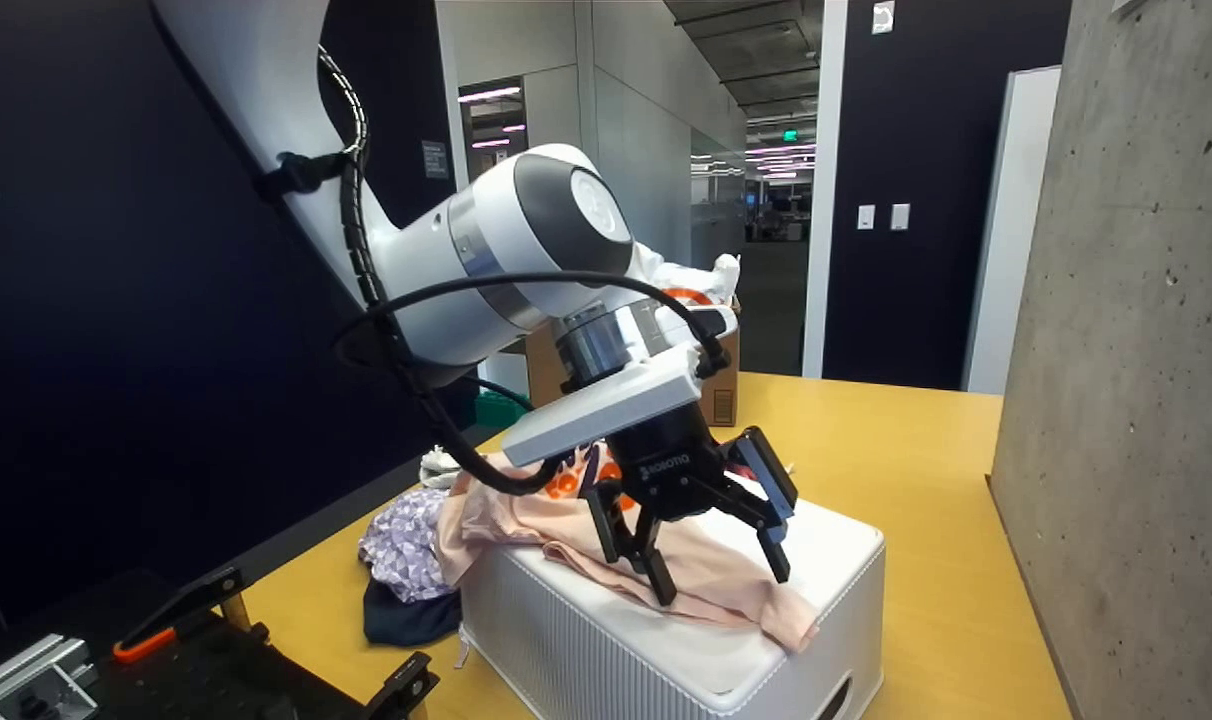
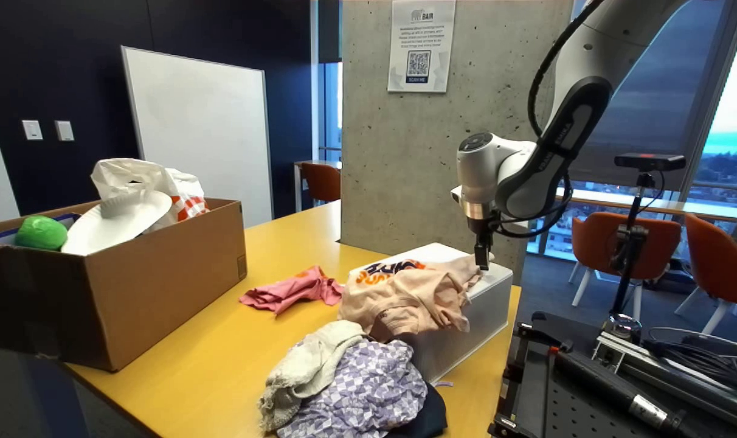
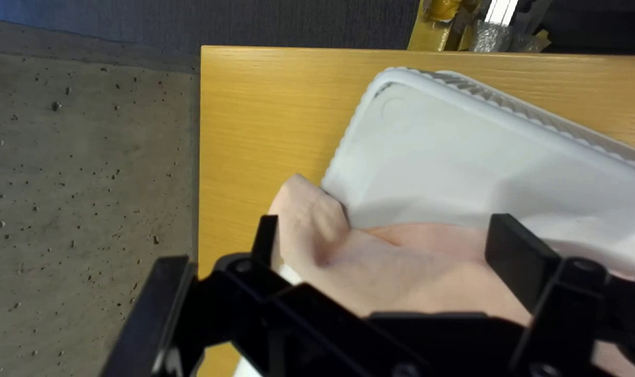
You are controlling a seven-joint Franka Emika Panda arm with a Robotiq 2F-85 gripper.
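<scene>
Peach shirt (image 1: pixel 708 568), lower centre in an exterior view, draped on a white box (image 1: pixel 591 630), long axis towards lower right; over its narrow end, the tool (image 1: pixel 723 578) hangs spread wide, holding nothing.

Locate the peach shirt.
In both exterior views, the peach shirt drapes over the white bin, one end under the open gripper; in an exterior view, it's right of the pink cloth.

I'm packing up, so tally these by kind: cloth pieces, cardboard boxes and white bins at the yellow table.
Cloth pieces: 5 (peach shirt, pink cloth, cream cloth, purple-and-white cloth, navy cloth)
Cardboard box: 1
White bin: 1
Total: 7
</scene>
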